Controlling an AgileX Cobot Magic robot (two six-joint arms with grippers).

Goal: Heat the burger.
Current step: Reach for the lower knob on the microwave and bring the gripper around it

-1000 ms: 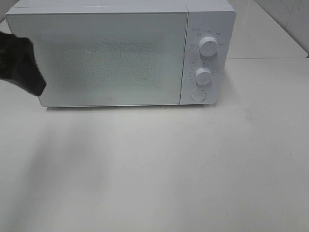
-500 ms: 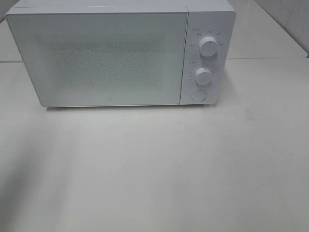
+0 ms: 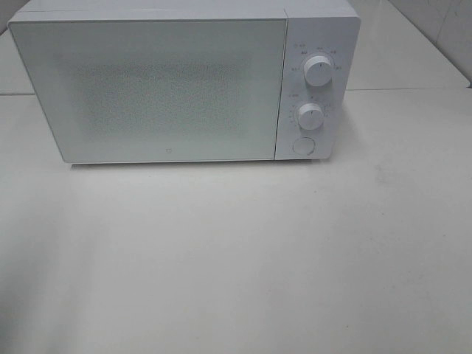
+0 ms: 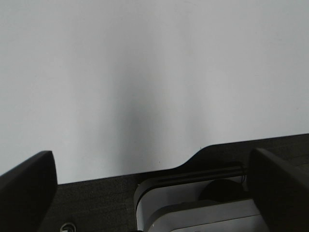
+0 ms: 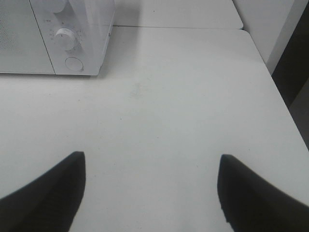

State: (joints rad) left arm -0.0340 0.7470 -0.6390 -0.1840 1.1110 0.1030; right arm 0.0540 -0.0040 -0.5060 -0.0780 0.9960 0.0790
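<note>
- You cannot tell where the burger is, which way it points or how its long axis runs: no view shows it, and the speckled door [image 3: 155,88] of the microwave [image 3: 324,29] is shut and hides what is behind it.
- Count: one white microwave, standing at the far side of the white table [image 3: 236,258]. Its control panel has two round knobs, upper [image 3: 318,71] and lower [image 3: 310,116], and one round button [image 3: 302,146] below them.
- Your left gripper [image 4: 150,159] looks across a plain white surface. Its dark fingers [image 4: 26,188] are spread wide with nothing between them.
- Your right gripper [image 5: 150,159] hangs above the bare table, aimed toward the microwave's knob corner and well apart from it. Its fingers [image 5: 43,193] are spread too and pinch nothing.
</note>
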